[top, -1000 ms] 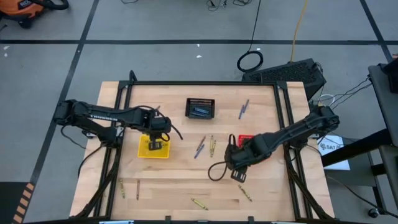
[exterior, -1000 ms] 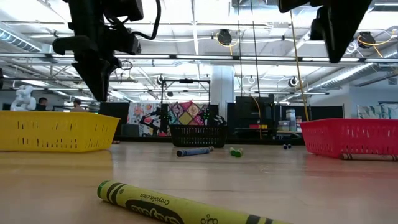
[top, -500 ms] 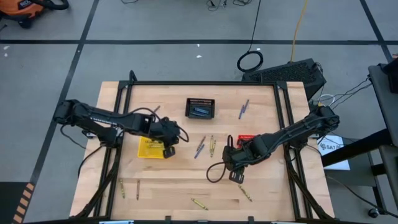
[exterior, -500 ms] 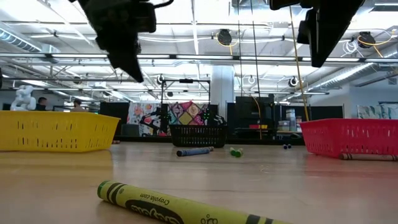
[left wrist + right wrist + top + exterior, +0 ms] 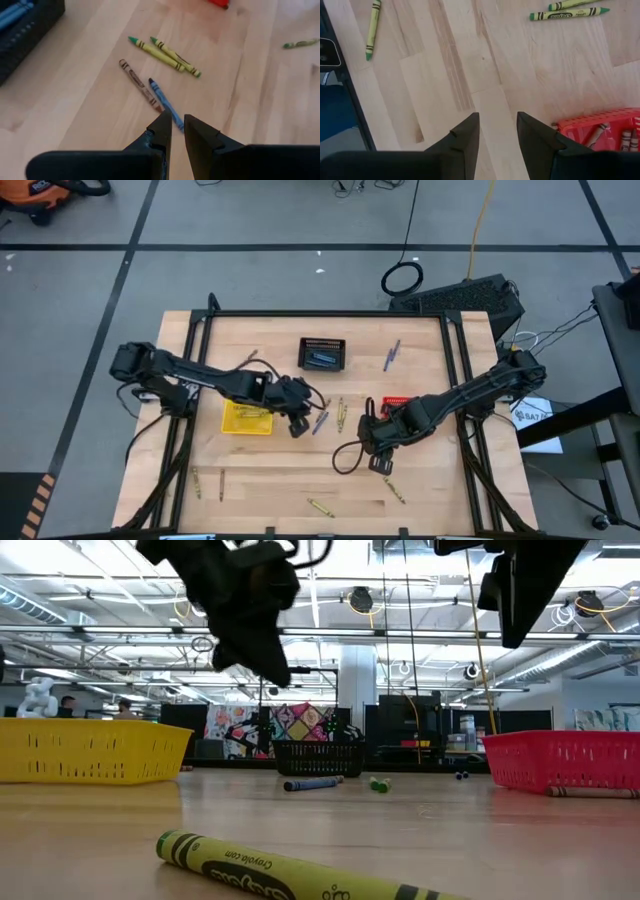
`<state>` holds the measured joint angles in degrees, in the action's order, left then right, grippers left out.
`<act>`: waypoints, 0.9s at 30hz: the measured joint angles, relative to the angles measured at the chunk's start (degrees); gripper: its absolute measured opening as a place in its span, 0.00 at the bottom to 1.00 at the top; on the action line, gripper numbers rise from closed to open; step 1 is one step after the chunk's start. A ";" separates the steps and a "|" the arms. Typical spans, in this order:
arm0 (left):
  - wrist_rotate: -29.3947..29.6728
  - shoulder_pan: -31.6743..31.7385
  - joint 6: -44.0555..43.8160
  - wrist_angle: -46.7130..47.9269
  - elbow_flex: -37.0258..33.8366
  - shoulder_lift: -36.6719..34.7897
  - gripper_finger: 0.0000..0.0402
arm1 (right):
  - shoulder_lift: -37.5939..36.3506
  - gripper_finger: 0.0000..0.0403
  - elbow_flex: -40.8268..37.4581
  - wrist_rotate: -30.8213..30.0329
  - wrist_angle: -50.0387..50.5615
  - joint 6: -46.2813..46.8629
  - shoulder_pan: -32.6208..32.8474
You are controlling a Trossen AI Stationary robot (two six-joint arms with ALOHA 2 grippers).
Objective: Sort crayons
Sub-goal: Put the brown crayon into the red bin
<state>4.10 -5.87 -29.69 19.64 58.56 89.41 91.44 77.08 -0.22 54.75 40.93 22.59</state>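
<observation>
Crayons lie loose on the wooden table. In the left wrist view a blue crayon (image 5: 165, 102) and a brown crayon (image 5: 140, 85) lie side by side, with two yellow-green crayons (image 5: 167, 52) beyond them. My left gripper (image 5: 300, 423) (image 5: 178, 131) hovers above the near end of the blue crayon, tilted down, open by a narrow gap, holding nothing. My right gripper (image 5: 385, 462) (image 5: 497, 131) hangs open and empty over bare wood near the red basket (image 5: 396, 402).
A yellow basket (image 5: 245, 420) sits left of my left gripper and a black basket (image 5: 322, 354) with blue crayons at the far middle. More crayons lie near the front edge (image 5: 320, 507) and far right (image 5: 391, 355). One yellow-green crayon (image 5: 290, 870) lies close to the low camera.
My left gripper has gone from above the yellow basket toward the table's right, to the crayons in the middle, tipping and rolling as it went. My right gripper has stayed in place.
</observation>
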 joint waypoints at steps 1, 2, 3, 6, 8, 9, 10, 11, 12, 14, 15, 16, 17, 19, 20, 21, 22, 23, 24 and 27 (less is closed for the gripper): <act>0.03 0.03 -0.05 0.19 0.46 1.03 0.13 | 0.00 0.29 0.00 -0.01 -0.01 0.19 0.00; 0.14 0.11 -0.08 0.44 1.14 2.09 0.13 | 0.00 0.29 0.00 0.01 0.03 0.21 0.00; 0.51 0.13 -0.35 -0.05 1.90 3.06 0.13 | 0.00 0.29 0.00 0.00 0.02 0.21 0.02; 2.07 0.45 -1.56 -1.32 3.29 5.65 0.13 | 0.00 0.29 0.00 0.00 -0.06 0.30 0.02; 2.25 0.86 -1.97 -3.08 4.41 7.45 0.13 | 0.00 0.29 0.00 0.01 -0.15 0.26 0.02; 2.35 1.10 -2.67 -3.00 4.81 8.18 0.13 | 0.00 0.29 0.00 -0.01 -0.18 0.23 0.02; 2.40 1.34 -3.02 -2.92 5.36 9.04 0.13 | 0.00 0.29 0.02 -0.01 -0.23 0.24 0.02; 2.38 1.63 -3.03 -3.75 5.88 10.03 0.13 | 0.00 0.29 0.00 -0.01 -0.25 0.30 0.02; 2.38 1.94 -3.05 -4.48 5.99 10.79 0.13 | 0.00 0.29 0.00 -0.01 -0.28 0.34 0.02; 2.36 2.61 -3.69 -5.11 5.86 12.41 0.13 | 0.00 0.29 0.02 -0.01 -0.39 0.32 0.02; 2.36 2.91 -4.63 -6.13 5.89 13.17 0.13 | 0.00 0.29 0.02 -0.01 -0.50 0.34 0.02; 2.36 3.23 -5.36 -6.13 5.93 13.84 0.13 | 0.00 0.29 0.02 -0.01 -0.60 0.34 0.02; 2.36 3.54 -5.62 -5.64 5.89 14.40 0.13 | 0.00 0.29 0.02 -0.01 -0.64 0.34 0.02; 2.34 4.24 -6.01 -5.93 5.88 15.61 0.13 | 0.00 0.29 0.02 0.00 -0.93 0.34 0.02; 2.34 4.51 -6.03 -5.78 5.88 16.06 0.13 | 0.00 0.29 0.02 -0.01 -1.01 0.34 0.02; 2.34 4.71 -6.05 -5.56 5.86 16.43 0.13 | 0.00 0.29 0.02 -0.01 -1.12 0.34 0.02; 2.34 4.85 -6.04 -5.65 5.84 16.73 0.13 | 0.00 0.29 0.02 0.00 -1.29 0.29 0.02; 2.34 4.98 -6.05 -6.00 5.85 17.10 0.13 | 0.00 0.29 0.02 -0.01 -1.41 0.26 0.02; 2.34 5.09 -6.05 -6.05 5.88 17.30 0.13 | 0.00 0.29 0.02 -0.01 -1.42 0.23 0.02; 2.32 5.11 -6.02 -5.95 5.86 17.53 0.13 | 0.00 0.29 0.02 -0.04 -1.43 0.21 0.02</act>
<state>6.42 -0.75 -35.70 13.68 64.42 106.94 91.44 77.10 -0.26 53.32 41.15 22.61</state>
